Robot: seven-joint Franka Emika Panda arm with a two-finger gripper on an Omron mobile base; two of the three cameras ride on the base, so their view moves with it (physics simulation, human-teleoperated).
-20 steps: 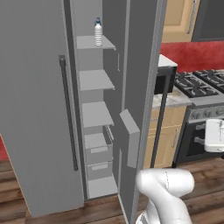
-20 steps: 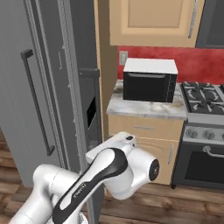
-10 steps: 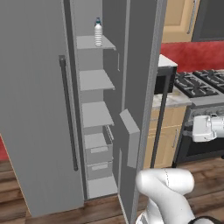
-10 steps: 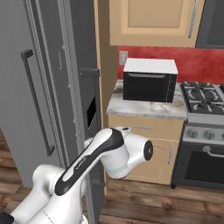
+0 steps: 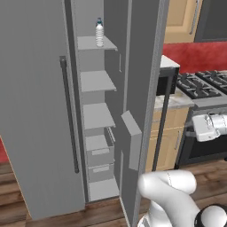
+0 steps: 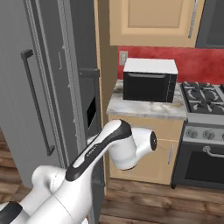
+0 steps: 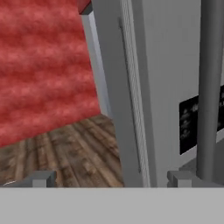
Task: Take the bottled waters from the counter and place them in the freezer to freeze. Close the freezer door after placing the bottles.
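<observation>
Light grey finger tips of the claw [image 7: 109, 178] stood spread as wide as they go, with nothing between them; the left tip [image 7: 42, 178] sat over wood-plank floor [image 7: 65, 148], the right tip [image 7: 181, 178] at the foot of a dark vertical bar handle [image 7: 211, 87]; just ahead of the claw rose the grey edge of a refrigerator door [image 7: 131, 87], and beyond its right tip a dark dispenser recess [image 7: 190, 124] in the door face; off past the left tip ran a red wall [image 7: 43, 65].

Farther from the claw, the freezer [image 5: 95, 111] stood open, its grey shelves [image 5: 97, 80] bare save the top one; one clear ribbed bottle [image 5: 99, 33] with a blue cap stood upright on that top shelf, well apart from the claw; the freezer door [image 5: 35, 111] hung swung out to the far side, its bar handle [image 5: 68, 115] facing the room.

On the claw's other side the marble counter [image 6: 144, 107] carried a black oven with a white top [image 6: 149, 79]; next along sat the gas stovetop [image 6: 203, 94]; the second bottle could not be made out.
</observation>
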